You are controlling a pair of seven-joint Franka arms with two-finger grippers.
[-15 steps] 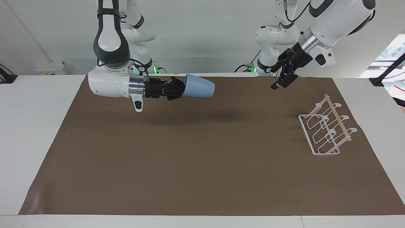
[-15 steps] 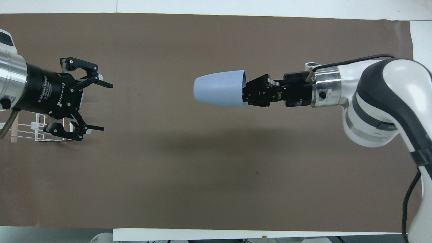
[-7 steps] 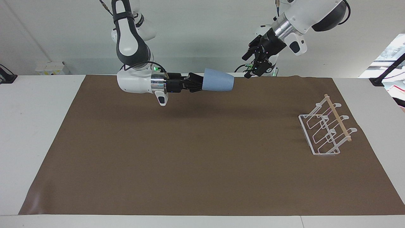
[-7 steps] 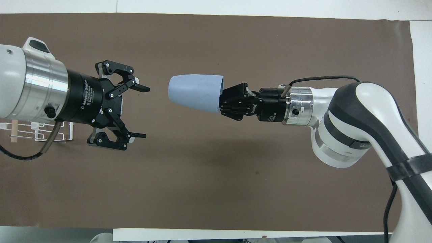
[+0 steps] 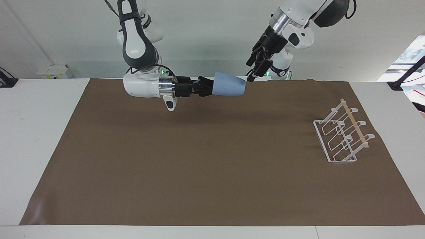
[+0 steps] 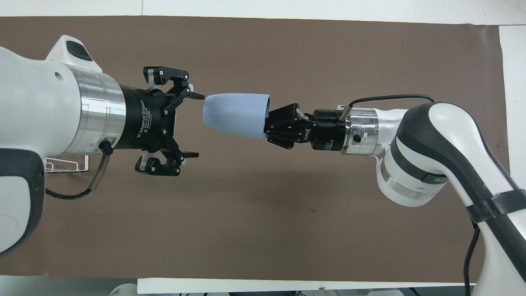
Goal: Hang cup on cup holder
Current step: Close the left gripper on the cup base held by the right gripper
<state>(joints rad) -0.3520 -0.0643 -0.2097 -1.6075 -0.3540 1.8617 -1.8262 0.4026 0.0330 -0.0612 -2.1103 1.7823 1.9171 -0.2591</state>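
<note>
My right gripper [image 5: 210, 89] [image 6: 268, 126] is shut on the rim of the light-blue cup [image 5: 229, 88] [image 6: 235, 116] and holds it on its side in the air over the brown mat, base pointing toward the left arm's end. My left gripper [image 5: 253, 70] [image 6: 198, 126] is open, raised, and faces the cup's base, with its fingertips just short of it. The white wire cup holder [image 5: 342, 136] with its wooden rod stands on the mat at the left arm's end. In the overhead view only a corner of the cup holder [image 6: 65, 165] shows under the left arm.
A brown mat [image 5: 199, 159] covers most of the white table [image 5: 36, 132]. Nothing else lies on it.
My left gripper has risen and swung from over the cup holder's end toward the cup's base, staying open. My right gripper carried the cup toward the table's middle and is still moving slowly.
</note>
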